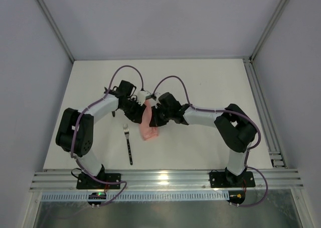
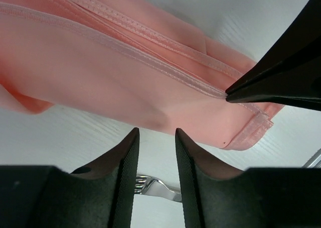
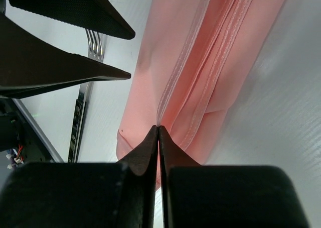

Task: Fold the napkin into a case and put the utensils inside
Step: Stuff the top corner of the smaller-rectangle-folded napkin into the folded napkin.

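Observation:
The pale-pink napkin is folded into a narrow oblong with hemmed layers, and lies on the white table between both grippers. My right gripper is shut on one hemmed edge of the napkin; its tip also shows in the left wrist view. My left gripper is open and empty just beside the napkin, not touching it. The fork lies left of the napkin, tines away from me; it shows between my left fingers and in the right wrist view. I cannot make out the knife.
The white table is walled by grey panels with metal rails along the right and near edges. The two arms meet head to head over the table's middle.

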### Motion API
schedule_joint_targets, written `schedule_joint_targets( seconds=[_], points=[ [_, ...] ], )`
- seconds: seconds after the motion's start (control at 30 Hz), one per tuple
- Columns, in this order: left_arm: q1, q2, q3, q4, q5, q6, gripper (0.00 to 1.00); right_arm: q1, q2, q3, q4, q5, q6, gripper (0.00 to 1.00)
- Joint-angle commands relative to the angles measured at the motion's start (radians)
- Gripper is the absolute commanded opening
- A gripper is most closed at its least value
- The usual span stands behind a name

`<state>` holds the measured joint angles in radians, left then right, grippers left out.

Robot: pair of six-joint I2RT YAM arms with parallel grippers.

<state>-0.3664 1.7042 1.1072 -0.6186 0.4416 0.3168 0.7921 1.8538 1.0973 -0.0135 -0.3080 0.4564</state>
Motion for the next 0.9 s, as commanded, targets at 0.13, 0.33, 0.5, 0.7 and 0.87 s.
schedule_joint_targets(
  seconds=[0.13,0.33,0.5,0.7,0.87],
  points=[
    [-0.078,-0.029,0.032,0.023,-0.017,0.039,0.43,-0.025,-0.051,-0.01,0.052,-0.017,0.024,0.04],
    [-0.101,-0.005,0.043,0.036,-0.038,0.034,0.46,-0.037,-0.071,-0.037,0.027,0.038,0.036,0.04],
    [-0.129,0.038,0.06,0.046,-0.06,0.028,0.47,-0.037,-0.047,-0.031,-0.02,0.089,0.013,0.04],
    [-0.186,0.089,0.062,0.065,-0.069,0.008,0.49,-0.037,-0.027,-0.024,-0.02,0.121,0.01,0.12],
    [-0.195,0.141,0.078,0.085,-0.07,-0.005,0.51,-0.039,-0.056,-0.027,-0.032,0.138,-0.007,0.26]
  ],
)
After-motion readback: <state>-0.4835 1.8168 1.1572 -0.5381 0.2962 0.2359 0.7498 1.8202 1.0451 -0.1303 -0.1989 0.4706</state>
